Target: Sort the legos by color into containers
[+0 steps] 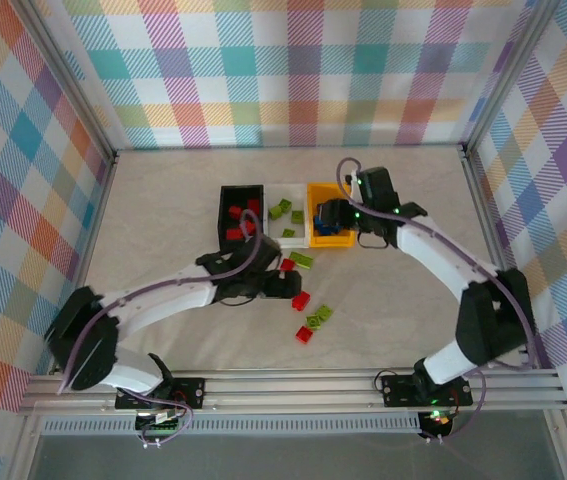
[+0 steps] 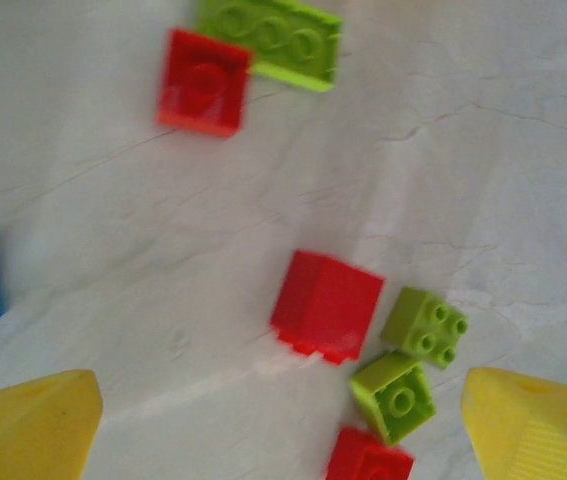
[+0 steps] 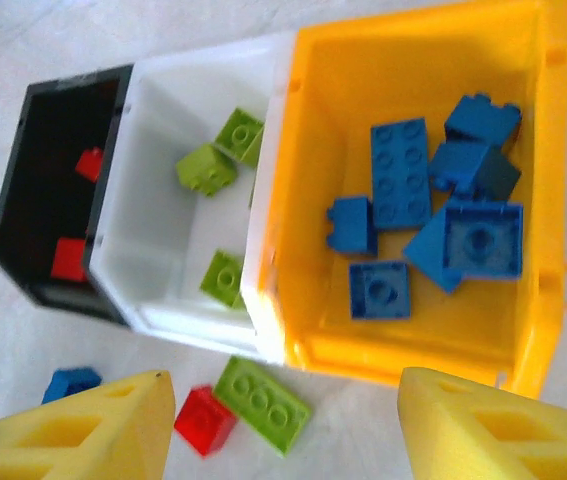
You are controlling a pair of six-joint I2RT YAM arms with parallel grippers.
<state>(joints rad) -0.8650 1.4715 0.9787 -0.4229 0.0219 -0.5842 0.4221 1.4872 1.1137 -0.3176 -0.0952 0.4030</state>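
No writing, label or number can be read. The bricks (image 3: pixel 400 185) may bear tiny raised marks, too blurred to tell.

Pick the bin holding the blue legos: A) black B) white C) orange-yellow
C: in the right wrist view the blue legos lie in the orange-yellow bin; the white bin holds lime green legos and the black bin red ones.

table (image 1: pixel 163 220) w/ 3 bins (image 3: pixel 158 210), loose legos (image 2: pixel 328 305) nearby.
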